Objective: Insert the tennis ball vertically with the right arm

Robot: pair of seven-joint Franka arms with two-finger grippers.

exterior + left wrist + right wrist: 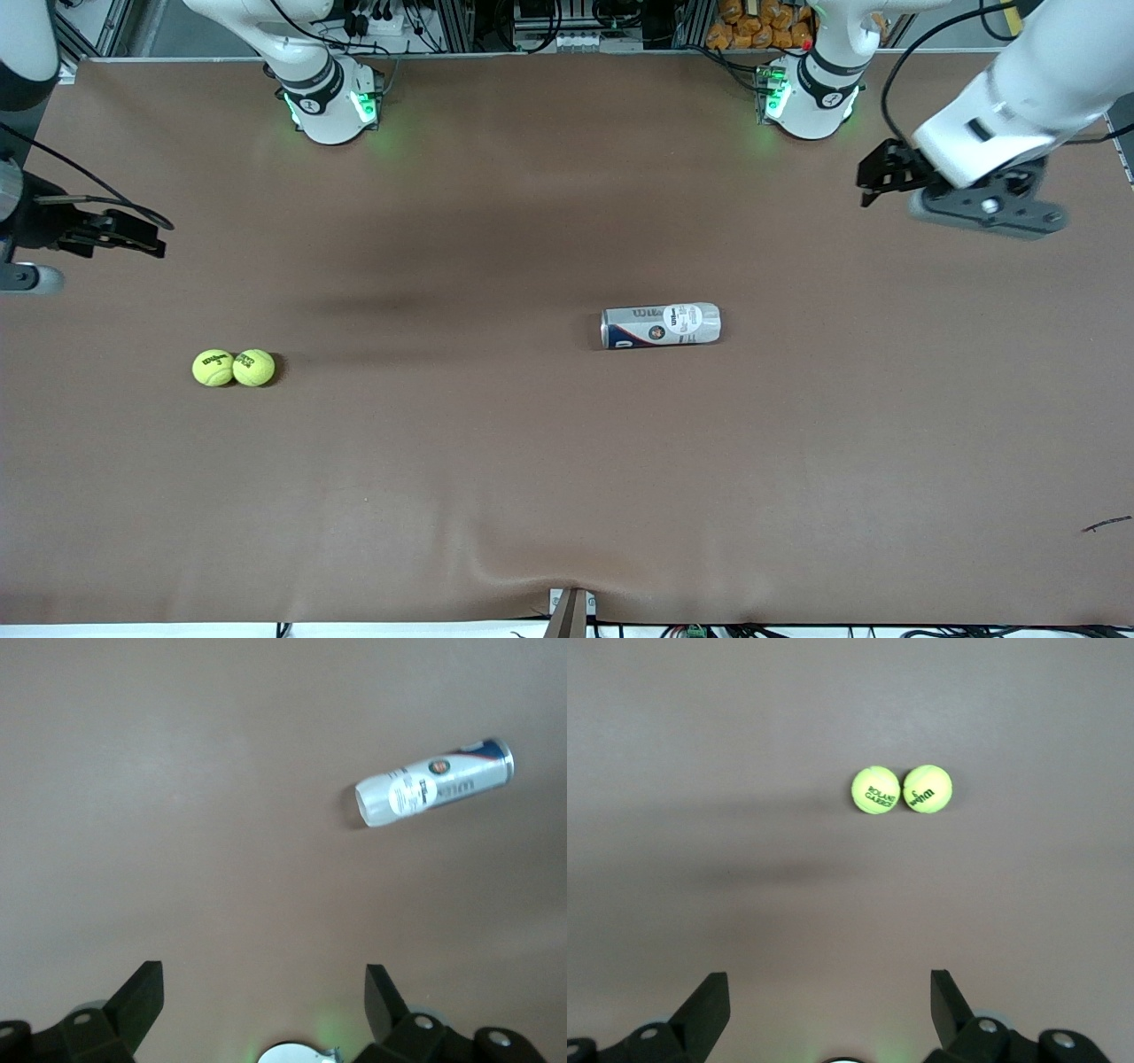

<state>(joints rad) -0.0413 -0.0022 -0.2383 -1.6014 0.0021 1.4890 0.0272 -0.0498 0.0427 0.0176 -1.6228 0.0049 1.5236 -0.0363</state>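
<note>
Two yellow-green tennis balls touch each other on the brown table toward the right arm's end: one [213,368] [928,788] and one [254,368] [875,790]. A white and blue ball can [661,325] [434,793] lies on its side near the table's middle, its metal end pointing toward the balls. My right gripper [159,239] [830,979] hangs open and empty in the air over the table's right-arm end, off to the side of the balls. My left gripper [866,190] [263,979] is open and empty too, raised over the left arm's end, away from the can.
The two arm bases [328,106] [811,97] stand at the table's edge farthest from the front camera. A small dark scrap [1107,524] lies near the front edge at the left arm's end. A bracket [571,611] sits at the middle of the front edge.
</note>
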